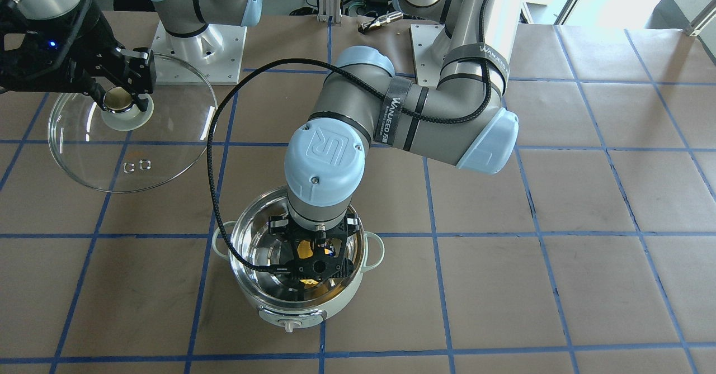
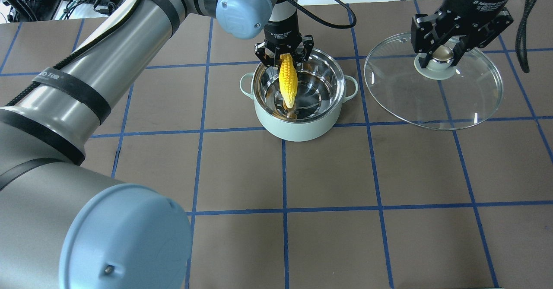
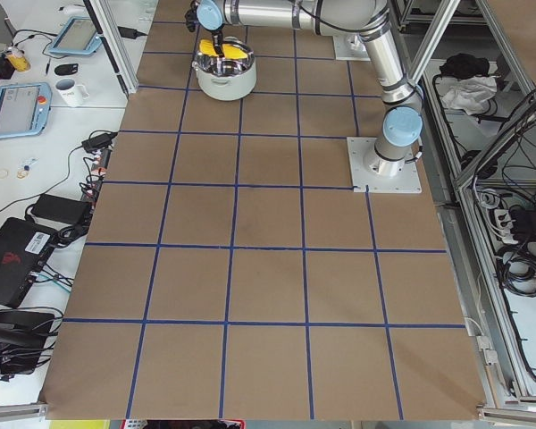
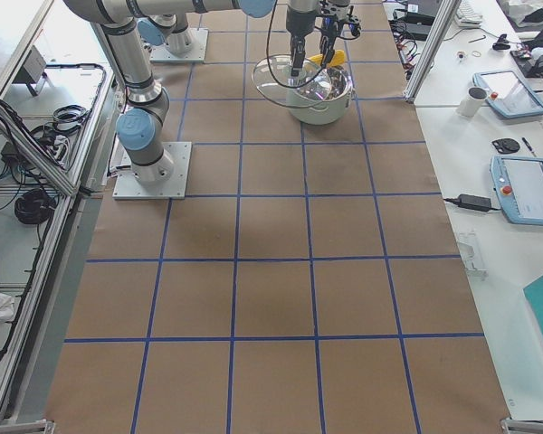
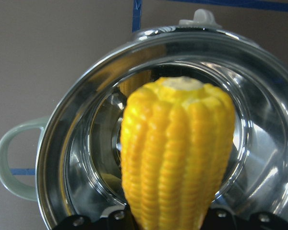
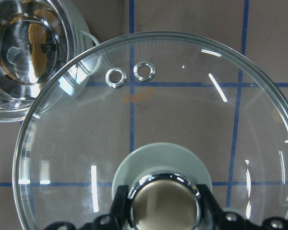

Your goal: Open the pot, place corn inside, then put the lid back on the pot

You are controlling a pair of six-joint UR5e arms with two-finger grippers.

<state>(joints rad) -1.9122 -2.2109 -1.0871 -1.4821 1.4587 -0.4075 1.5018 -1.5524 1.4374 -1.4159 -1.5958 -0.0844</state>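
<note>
Your left claw pinches the corn by its thick end, with the tip hanging down inside the open pot. The cob looks stiff, light and ribbed, so it should release cleanly. Your right claw is clamped on the ball knob of the lid, held beside the pot. The lid is glass, likely heavy and fragile, so grip only the knob. The arm strap reads "WANJEED".
</note>
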